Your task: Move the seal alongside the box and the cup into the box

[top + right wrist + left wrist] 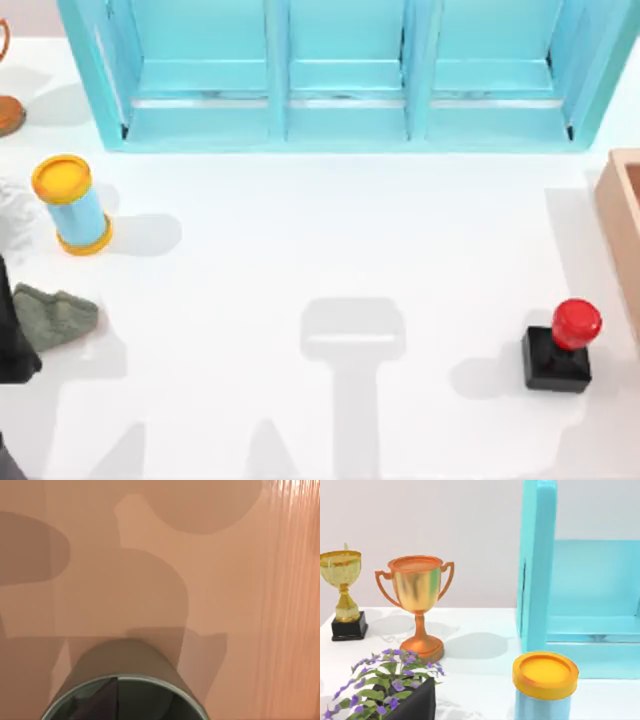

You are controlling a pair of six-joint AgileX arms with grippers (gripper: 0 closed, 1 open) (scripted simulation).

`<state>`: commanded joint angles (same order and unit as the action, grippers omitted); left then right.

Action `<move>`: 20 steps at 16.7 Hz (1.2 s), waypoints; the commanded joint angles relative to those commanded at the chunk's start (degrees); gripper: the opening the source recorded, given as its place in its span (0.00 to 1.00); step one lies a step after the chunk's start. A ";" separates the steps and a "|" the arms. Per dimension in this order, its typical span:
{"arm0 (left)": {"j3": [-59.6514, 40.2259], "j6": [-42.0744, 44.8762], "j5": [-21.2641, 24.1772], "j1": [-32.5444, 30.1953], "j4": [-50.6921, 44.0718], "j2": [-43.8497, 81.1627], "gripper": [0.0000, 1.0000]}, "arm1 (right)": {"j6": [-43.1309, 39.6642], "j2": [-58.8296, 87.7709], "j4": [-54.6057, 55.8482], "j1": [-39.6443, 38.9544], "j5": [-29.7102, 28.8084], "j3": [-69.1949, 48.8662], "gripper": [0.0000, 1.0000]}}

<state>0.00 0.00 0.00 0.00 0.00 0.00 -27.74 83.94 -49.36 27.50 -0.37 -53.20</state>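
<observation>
over the tan box point(240, 580), olive round cup point(125, 680); finger state cannot be told.

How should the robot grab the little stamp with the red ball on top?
Grab the seal by its round red knob, coming straight down from above. It stands upright on its black block, so the knob sticks up with open space around it. The box wall is close on the table's right, so it is probably safest for the jaws to close from the near and far sides.

Seal point(560, 350) just left of box point(620, 215); cup point(125, 685) in box.
</observation>
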 joint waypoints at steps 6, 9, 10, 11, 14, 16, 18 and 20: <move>0.00 0.00 0.00 0.00 0.00 0.00 1.00 | -1.47 -1.16 -0.22 1.13 4.11 -11.11 1.00; 0.00 0.00 0.00 0.00 0.00 0.00 1.00 | -1.64 -1.94 -4.48 1.60 3.95 -14.41 1.00; 0.00 0.00 0.00 0.00 0.00 0.00 1.00 | -1.57 -2.21 -6.57 1.67 3.48 -14.96 1.00; 0.00 0.00 0.00 0.00 0.00 0.00 1.00 | -1.47 -2.45 -8.86 1.70 2.83 -15.25 1.00; 0.00 0.00 0.00 0.00 0.00 0.00 1.00 | -0.96 -2.98 -16.23 1.48 0.41 -15.26 1.00; 0.00 0.00 0.00 0.00 0.00 0.00 1.00 | -0.49 -3.21 -20.81 1.11 -1.03 -15.03 1.00; 0.00 0.00 0.00 0.00 0.00 0.00 1.00 | -0.09 -3.45 -23.64 0.69 -1.90 -14.86 1.00; 0.00 0.00 0.00 0.00 0.00 0.00 1.00 | 0.07 -3.61 -24.32 0.52 -2.10 -14.74 1.00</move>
